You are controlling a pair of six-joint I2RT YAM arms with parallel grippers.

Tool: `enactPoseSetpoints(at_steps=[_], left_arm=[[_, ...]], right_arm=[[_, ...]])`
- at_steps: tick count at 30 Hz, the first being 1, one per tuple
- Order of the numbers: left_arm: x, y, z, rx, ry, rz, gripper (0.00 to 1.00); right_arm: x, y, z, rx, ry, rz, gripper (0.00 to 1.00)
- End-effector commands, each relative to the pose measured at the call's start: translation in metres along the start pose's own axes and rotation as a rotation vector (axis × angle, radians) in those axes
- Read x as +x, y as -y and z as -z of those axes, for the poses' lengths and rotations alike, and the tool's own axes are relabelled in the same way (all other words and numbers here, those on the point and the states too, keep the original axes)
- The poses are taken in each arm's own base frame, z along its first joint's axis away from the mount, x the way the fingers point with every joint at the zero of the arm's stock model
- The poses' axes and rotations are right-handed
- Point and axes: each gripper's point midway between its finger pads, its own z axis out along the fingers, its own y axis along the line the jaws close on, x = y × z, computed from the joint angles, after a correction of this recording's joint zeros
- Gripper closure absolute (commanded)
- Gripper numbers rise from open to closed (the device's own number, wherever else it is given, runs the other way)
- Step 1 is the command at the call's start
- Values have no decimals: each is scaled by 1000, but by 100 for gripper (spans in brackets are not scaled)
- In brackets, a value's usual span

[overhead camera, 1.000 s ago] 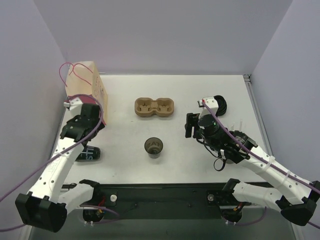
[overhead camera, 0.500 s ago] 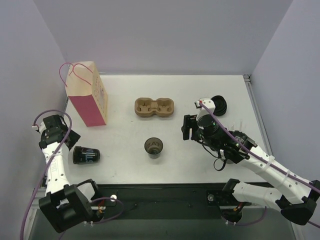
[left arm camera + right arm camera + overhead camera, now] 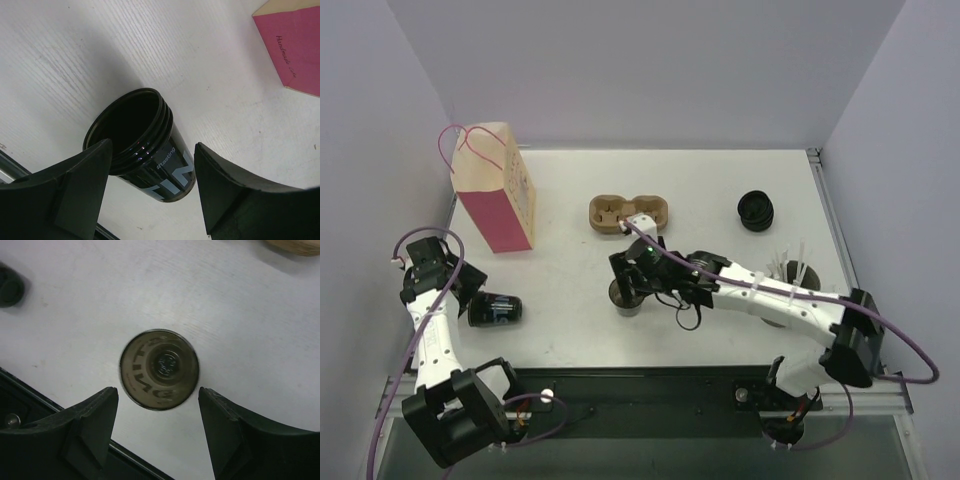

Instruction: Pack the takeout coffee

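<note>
Left claw (image 3: pixel 152 167) is spread wide over the tipped cup (image 3: pixel 495 309) near the bag (image 3: pixel 498 195). Right claw (image 3: pixel 157 392) gapes above the upright cup (image 3: pixel 159 369) mid-table, gripping nothing.

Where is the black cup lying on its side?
Top view, left side: the cup lies just nearer than the pink bag, mouth toward the open left gripper.

In the top view, a paper bag (image 3: pixel 495 200) is stood at the upper left of the table (image 3: pixel 570 180), a pulp tray (image 3: pixel 620 213) at upper centre and a stack of lids (image 3: pixel 756 210) at upper right. A tipped cup (image 3: pixel 500 309) is laid at lower left, below the bag. An upright cup (image 3: pixel 159 369) is set at centre, just below the tray.
</note>
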Motion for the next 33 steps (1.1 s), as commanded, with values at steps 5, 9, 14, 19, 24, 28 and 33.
enactPoseSetpoints(at_steps=[5,9,14,19,24,28,33], left_arm=[[16,24,3,146,-63,64,25],[32,38,5,242,-122,97,28],[42,52,13,348,-149,68,31],[48,56,13,397,-154,45,36],[53,66,9,429,-163,26,47],[63,67,3,410,-175,5,49],[68,72,-4,410,-145,-1,54]], right_arm=[[-14,-140,-62,-326,23,39,34],[-20,-182,-70,-475,112,205,22],[-16,-193,-89,-518,130,325,19],[-25,-184,-101,-463,117,299,19],[-32,-166,-91,-397,148,275,20],[-35,-145,-84,-340,168,260,20],[-38,-130,-74,-303,191,255,21]])
